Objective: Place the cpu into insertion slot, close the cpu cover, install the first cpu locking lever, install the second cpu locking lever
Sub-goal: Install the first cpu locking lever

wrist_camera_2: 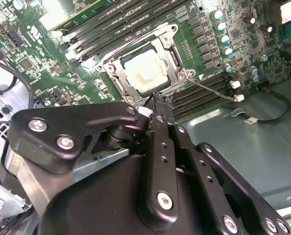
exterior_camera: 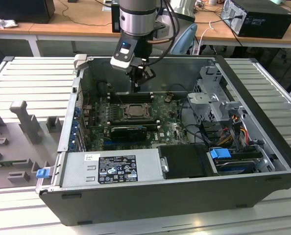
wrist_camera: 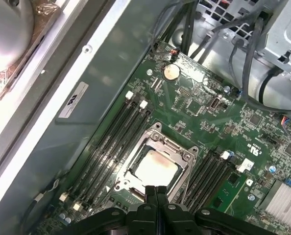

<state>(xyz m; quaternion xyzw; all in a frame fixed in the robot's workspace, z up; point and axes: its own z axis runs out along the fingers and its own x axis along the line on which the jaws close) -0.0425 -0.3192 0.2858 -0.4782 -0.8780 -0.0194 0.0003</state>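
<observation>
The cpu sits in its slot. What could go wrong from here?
1. The shut gripper hangs well above the cpu cover; a slip might scrape the cpu or the green board.
2. One locking lever sticks out over the memory slots and might catch there.

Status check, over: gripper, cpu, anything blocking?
Copy: gripper shut, empty, tip in the air well above the insertion slot. The cpu sits in it, cpu cover down around it. One thin lever sticks out sideways.
</observation>
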